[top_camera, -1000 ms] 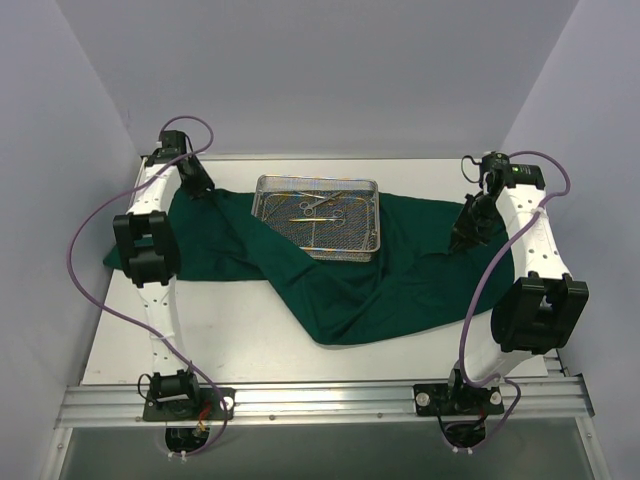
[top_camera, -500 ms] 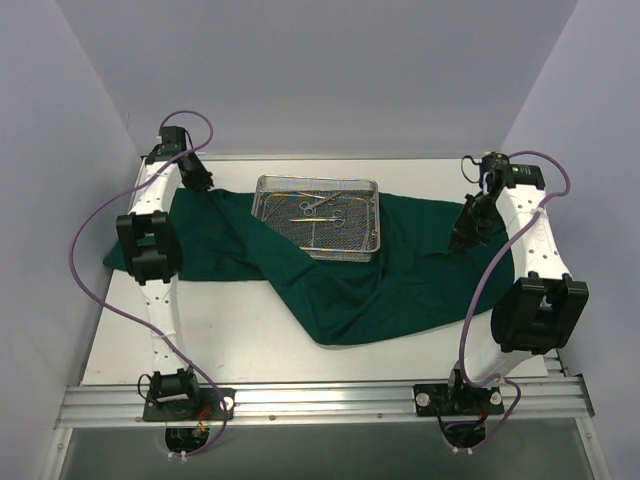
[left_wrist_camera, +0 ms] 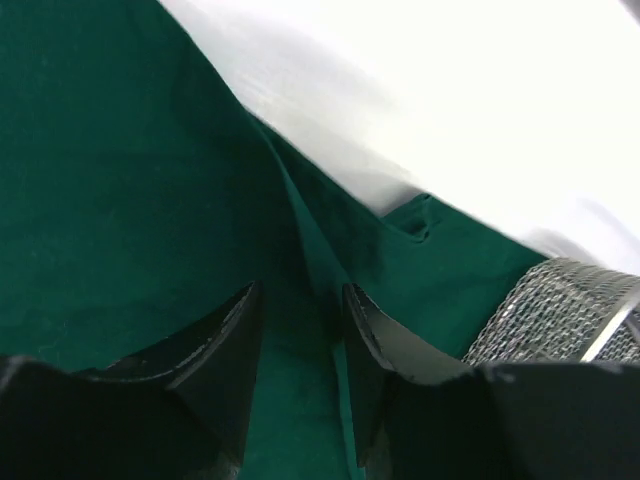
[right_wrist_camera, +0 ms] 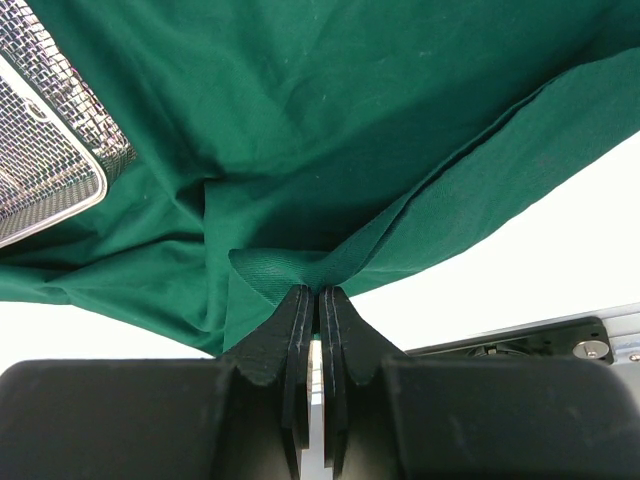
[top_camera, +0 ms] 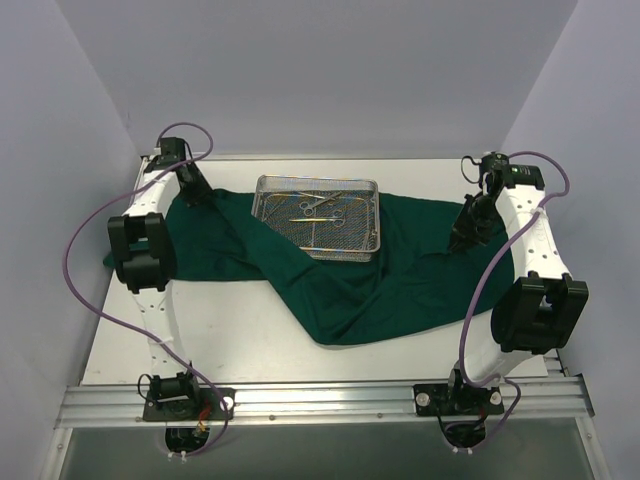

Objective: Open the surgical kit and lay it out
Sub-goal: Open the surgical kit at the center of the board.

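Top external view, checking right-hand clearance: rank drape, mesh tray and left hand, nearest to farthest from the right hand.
1. The drape: pinched in the right hand, right side.
2. The mesh tray: centre, far side.
3. The left hand: far left, beyond the tray.

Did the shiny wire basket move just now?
No. The wire-mesh tray sits in the same spot as before, just in front of the table's back edge, on the green drape.

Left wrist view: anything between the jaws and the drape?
Nothing visible. The left gripper holds its jaws open over a raised fold of the drape; the mesh tray sits off to one side.
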You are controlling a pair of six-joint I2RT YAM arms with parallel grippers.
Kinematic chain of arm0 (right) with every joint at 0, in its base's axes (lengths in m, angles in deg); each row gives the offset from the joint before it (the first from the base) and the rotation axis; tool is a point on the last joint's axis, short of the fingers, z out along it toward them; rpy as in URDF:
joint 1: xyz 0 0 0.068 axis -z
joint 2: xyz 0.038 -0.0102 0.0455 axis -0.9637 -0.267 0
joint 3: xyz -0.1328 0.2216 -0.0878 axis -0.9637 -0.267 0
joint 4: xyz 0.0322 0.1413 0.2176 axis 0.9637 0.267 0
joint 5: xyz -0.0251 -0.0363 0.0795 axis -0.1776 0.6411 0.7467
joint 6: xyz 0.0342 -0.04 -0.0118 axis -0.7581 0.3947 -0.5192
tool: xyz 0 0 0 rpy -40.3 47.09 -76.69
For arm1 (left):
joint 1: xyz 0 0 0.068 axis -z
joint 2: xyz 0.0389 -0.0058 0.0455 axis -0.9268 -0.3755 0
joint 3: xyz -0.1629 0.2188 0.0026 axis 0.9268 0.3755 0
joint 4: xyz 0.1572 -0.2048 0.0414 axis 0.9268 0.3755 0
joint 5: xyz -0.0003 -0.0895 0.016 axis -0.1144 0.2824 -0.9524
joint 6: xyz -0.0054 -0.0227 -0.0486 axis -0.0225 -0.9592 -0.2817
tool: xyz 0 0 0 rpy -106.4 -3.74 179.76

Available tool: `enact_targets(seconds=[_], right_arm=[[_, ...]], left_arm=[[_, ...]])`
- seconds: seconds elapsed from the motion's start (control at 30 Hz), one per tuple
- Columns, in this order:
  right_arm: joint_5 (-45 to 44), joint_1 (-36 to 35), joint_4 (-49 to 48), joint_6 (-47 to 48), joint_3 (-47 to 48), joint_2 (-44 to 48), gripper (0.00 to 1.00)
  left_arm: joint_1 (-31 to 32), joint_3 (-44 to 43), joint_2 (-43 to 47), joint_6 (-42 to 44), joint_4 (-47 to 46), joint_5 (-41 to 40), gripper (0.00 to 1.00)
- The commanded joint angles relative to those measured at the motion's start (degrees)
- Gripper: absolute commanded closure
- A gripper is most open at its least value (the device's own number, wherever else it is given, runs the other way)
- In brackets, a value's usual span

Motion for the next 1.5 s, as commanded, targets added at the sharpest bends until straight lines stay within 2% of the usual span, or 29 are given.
enact_targets(seconds=[0.0, 0.4, 0.57, 1.0, 1.17, 1.2, 1.23, 1.47], right_arm=[[0.07, 0.28, 1.23, 0.23, -0.27, 0.95, 1.00], [-0.28, 0.28, 1.58, 0.76, 0.00, 0.42, 1.00], [-0.28, 0.28, 1.67, 0.76, 0.17, 0.33, 1.00], [-0.28, 0.46, 1.41, 0.58, -0.01, 0.33, 1.00], [0.07, 0.37, 1.23, 0.49, 0.43, 0.16, 1.00], [0.07, 0.46, 1.14, 0.49, 0.52, 0.16, 1.00], [0.07, 0.46, 1.14, 0.49, 0.78, -0.19, 1.00], [0.07, 0.63, 2.02, 0.93, 8.86, -4.67, 1.00]], left_arm=[[-0.14, -0.48, 3.59, 0.66, -4.82, -0.47, 0.54], [-0.05, -5.66, -1.68, -0.57, -3.67, 1.12, 0.53], [0.03, -9.18, -4.14, -0.57, -1.22, 1.47, 0.57], [-0.05, -8.31, -4.06, -0.13, -1.03, 1.73, 0.64], [-0.05, -9.45, -5.03, -0.04, -0.77, 2.44, 0.80], [-0.05, -9.62, -5.11, -0.04, -0.68, 2.53, 0.85], [-0.05, -9.89, -5.20, 0.31, -0.51, 2.70, 0.96], [-0.05, -9.02, -0.12, 3.29, 5.64, -0.63, 0.98]])
